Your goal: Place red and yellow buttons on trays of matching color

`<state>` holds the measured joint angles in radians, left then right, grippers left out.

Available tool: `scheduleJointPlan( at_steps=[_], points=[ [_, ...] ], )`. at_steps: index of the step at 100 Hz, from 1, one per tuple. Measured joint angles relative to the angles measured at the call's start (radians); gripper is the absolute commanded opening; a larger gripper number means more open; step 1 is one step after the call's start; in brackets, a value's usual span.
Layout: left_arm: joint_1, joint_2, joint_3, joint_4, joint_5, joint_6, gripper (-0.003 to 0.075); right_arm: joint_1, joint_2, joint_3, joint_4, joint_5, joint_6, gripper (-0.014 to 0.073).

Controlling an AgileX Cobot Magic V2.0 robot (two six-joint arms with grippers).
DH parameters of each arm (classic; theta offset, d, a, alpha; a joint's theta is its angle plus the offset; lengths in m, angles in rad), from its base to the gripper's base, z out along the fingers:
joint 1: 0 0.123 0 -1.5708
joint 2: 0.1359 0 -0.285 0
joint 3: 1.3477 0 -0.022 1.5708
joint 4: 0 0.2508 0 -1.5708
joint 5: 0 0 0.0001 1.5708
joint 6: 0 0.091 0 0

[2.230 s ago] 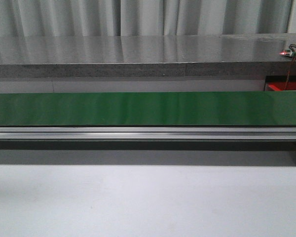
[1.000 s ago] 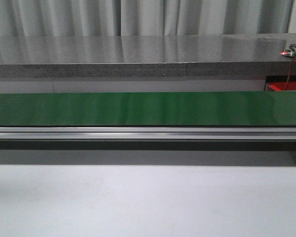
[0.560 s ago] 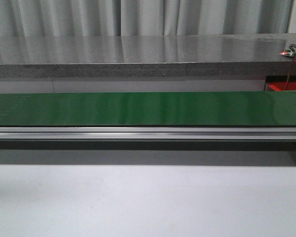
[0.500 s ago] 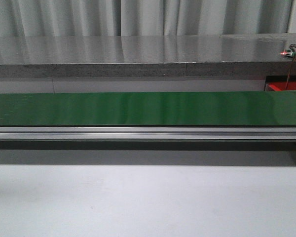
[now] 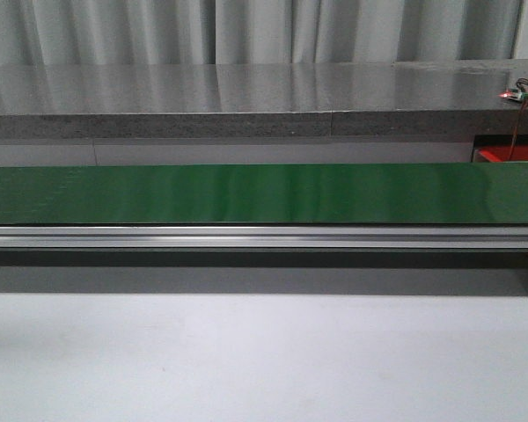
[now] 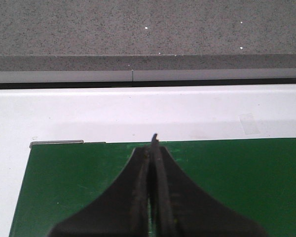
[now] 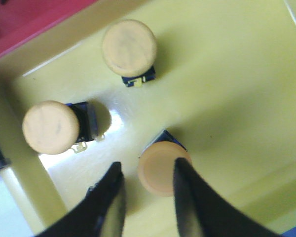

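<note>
Yellow tray [image 7: 227,74] fills my right wrist view, with three yellow buttons on it: one [image 7: 129,47], a second [image 7: 51,127], and a third [image 7: 163,169] lying partly under one finger of my right claw [image 7: 147,197]. That claw is released, its fingers apart and gripping nothing. A red tray [image 7: 24,24] borders the yellow one. My left claw [image 6: 153,163] is clenched over the green belt [image 6: 246,177], holding nothing. From the front, the belt [image 5: 264,193] runs left to right, with the grey desk [image 5: 246,88] beyond it.
</note>
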<state>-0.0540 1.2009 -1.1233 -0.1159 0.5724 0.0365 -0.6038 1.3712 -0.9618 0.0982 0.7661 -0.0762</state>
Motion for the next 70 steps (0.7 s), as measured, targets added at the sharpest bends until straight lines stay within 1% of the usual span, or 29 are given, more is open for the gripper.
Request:
scheduleJointPlan(
  at_steps=[5, 6, 9, 33, 49, 61, 70],
  points=[
    [0.0, 0.0, 0.0, 0.0, 0.0, 0.0, -0.0019, 0.009, -0.039, -0.002, 0.0, 0.002, 0.0, -0.0076],
    [0.0, 0.0, 0.0, 0.0, 0.0, 0.0, -0.002, 0.014, -0.052, -0.002, 0.0, 0.002, 0.0, -0.008],
    [0.0, 0.0, 0.0, 0.0, 0.0, 0.0, -0.002, 0.022, -0.079, -0.003, 0.0, 0.002, 0.0, -0.0069],
    [0.0, 0.0, 0.0, 0.0, -0.004, 0.0, -0.0019, 0.132, -0.323, -0.003, 0.002, -0.02, -0.01, -0.0074],
    [0.0, 0.0, 0.0, 0.0, -0.02, 0.0, -0.0019, 0.232, -0.435, 0.0, 0.004, -0.018, -0.038, -0.0074],
    [0.0, 0.0, 0.0, -0.006, -0.022, 0.0, -0.0019, 0.321, -0.536, 0.048, 0.004, -0.034, -0.045, -0.0074],
    [0.0, 0.0, 0.0, -0.006, -0.022, 0.0, -0.002, 0.364, -0.611, 0.11, 0.006, -0.061, -0.045, -0.0074]
  ],
)
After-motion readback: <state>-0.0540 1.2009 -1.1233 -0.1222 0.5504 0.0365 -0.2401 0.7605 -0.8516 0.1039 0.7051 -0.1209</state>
